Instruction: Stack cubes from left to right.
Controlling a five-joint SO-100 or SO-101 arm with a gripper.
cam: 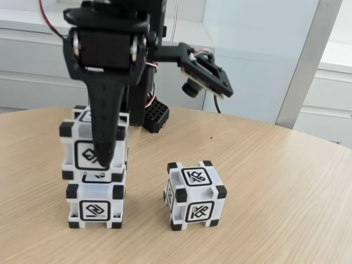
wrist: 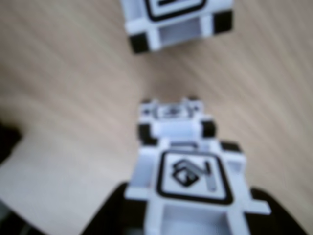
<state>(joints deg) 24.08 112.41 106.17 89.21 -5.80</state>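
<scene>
In the fixed view, the gripper (cam: 104, 159) hangs down from the black arm at about ten o'clock in the picture. Its long black finger (cam: 104, 121) runs straight down the front face of the upper cube (cam: 93, 147), and the far finger is hidden behind that cube. The fingers look clamped on the upper cube, one on each opposite face, which would keep the cube level as it is set down. The upper cube is held just above the lower cube (cam: 94, 206) at about eight o'clock, slightly turned against it, so the two do not line up squarely. Its weight does not rest there yet, as a small gap shows between them. The third cube (cam: 195, 195) stands alone on the wooden table (cam: 275, 187) near six o'clock, well apart from the pair, probably waiting its turn for the top of the stack. A small camera (cam: 206, 77) juts out from the arm at about one o'clock.

In the wrist view, which is blurred, the upper cube (wrist: 193, 178) lies at six o'clock with dark gripper parts at both lower corners, consistent with a grip from two sides. The lower cube (wrist: 171, 120) peeks out just beyond it towards twelve o'clock, showing the upper cube is offset rather than centred. The third cube (wrist: 178, 22) sits at twelve o'clock on the table (wrist: 63, 98).
</scene>
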